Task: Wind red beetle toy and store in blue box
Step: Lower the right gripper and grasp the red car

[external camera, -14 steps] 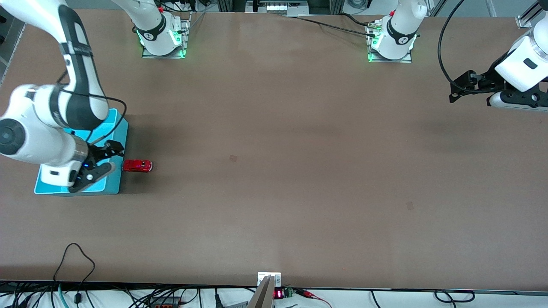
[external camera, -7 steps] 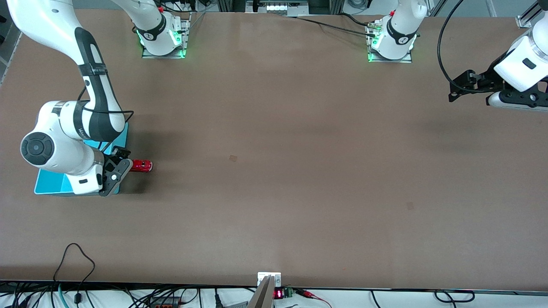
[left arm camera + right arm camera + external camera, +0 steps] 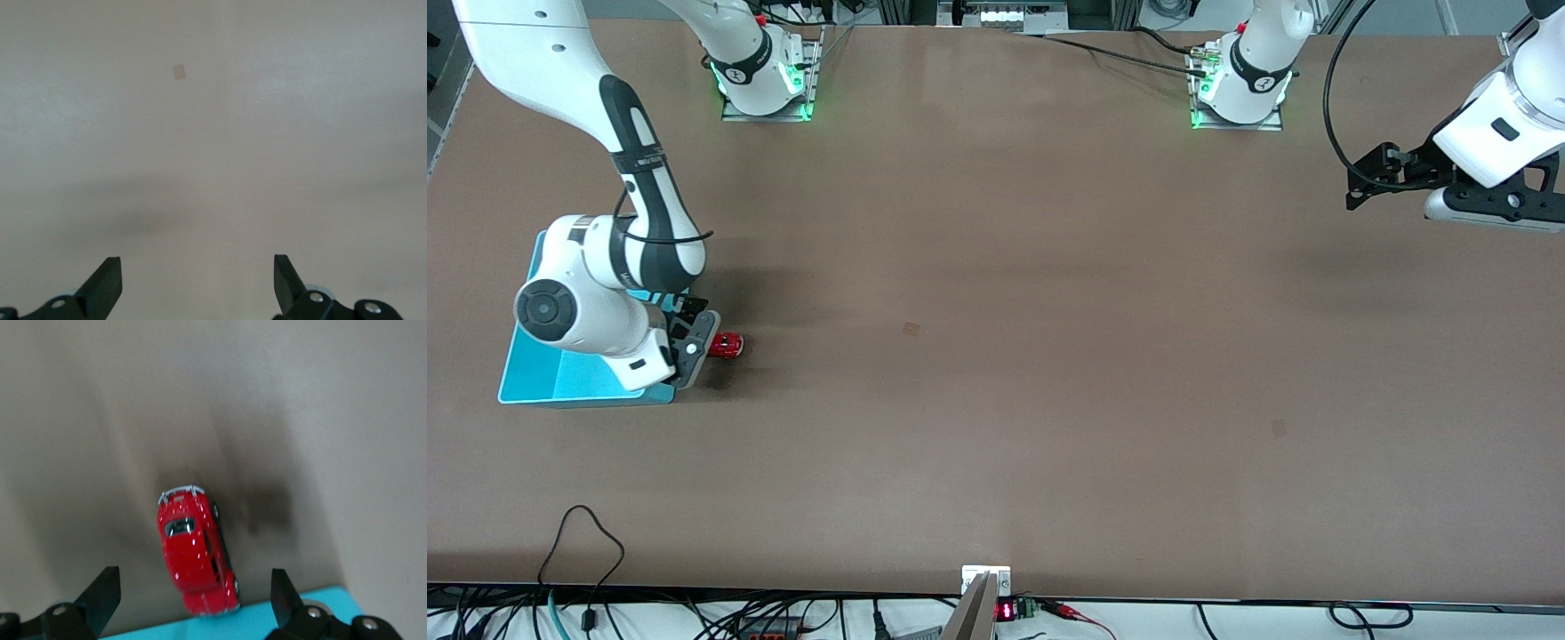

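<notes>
The red beetle toy (image 3: pixel 727 345) stands on the table right beside the blue box (image 3: pixel 543 378), one end at the box's wall. In the right wrist view the toy (image 3: pixel 195 553) sits between my spread fingers, its end touching the box's rim (image 3: pixel 267 620). My right gripper (image 3: pixel 698 340) is open over the box's edge and the toy's near end, holding nothing. My left gripper (image 3: pixel 1356 182) is open and empty, up in the air over the left arm's end of the table; its wrist view shows only bare table between the fingertips (image 3: pixel 107 283).
The right arm's wrist and forearm (image 3: pixel 605 293) cover much of the box. A small pale square mark (image 3: pixel 911 329) lies mid-table. Cables and a small display (image 3: pixel 1005 611) run along the table edge nearest the front camera.
My right gripper moved from over the box toward the toy and now covers its near end. The left gripper drifted slightly left in the front view. The toy stayed put.
</notes>
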Motion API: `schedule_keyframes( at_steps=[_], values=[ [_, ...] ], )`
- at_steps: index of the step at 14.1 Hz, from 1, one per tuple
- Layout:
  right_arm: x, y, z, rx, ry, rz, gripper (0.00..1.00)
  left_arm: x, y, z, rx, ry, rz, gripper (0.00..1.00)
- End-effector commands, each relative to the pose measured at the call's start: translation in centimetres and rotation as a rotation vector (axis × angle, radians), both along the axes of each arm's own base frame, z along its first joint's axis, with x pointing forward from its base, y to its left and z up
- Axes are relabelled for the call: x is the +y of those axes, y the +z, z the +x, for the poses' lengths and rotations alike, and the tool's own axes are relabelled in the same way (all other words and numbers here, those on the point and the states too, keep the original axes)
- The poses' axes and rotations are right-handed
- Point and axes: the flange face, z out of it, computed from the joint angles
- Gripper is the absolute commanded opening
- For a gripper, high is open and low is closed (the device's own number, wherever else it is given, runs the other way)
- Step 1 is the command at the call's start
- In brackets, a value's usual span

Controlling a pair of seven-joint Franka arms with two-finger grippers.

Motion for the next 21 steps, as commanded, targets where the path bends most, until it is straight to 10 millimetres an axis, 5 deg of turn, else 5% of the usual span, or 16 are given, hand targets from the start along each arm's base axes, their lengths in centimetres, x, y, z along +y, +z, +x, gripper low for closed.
schedule_keyframes(
  at_steps=[1,8,14,17,18,19,21],
  values=[
    [-0.7,-1.6,-1.0,-0.023,0.116,0.04,1.0,-0.1,0.7,-0.2,0.001,0.011,-0.021,1.0],
    [-2.4,-5.0,-2.8,-0.06,0.224,0.053,1.0,0.2,0.5,0.0,0.004,0.016,-0.023,1.0],
    [-0.5,-4.8,-2.6,-0.072,0.238,0.072,1.0,0.3,0.5,0.0,0.004,0.017,-0.023,1.0],
    [-0.9,-4.9,-2.6,-0.07,0.241,0.071,0.73,0.2,0.5,0.0,0.004,0.017,-0.023,1.0],
    [-0.9,-4.8,-2.5,-0.072,0.232,0.071,0.43,0.3,0.5,0.0,0.004,0.019,-0.023,1.0],
    [-0.9,-4.6,-2.4,-0.077,0.228,0.071,0.31,0.2,0.5,0.0,0.004,0.017,-0.023,1.0],
    [-0.8,-4.0,-2.2,-0.086,0.227,0.072,0.21,0.2,0.5,0.0,0.004,0.017,-0.023,1.0]
  ],
)
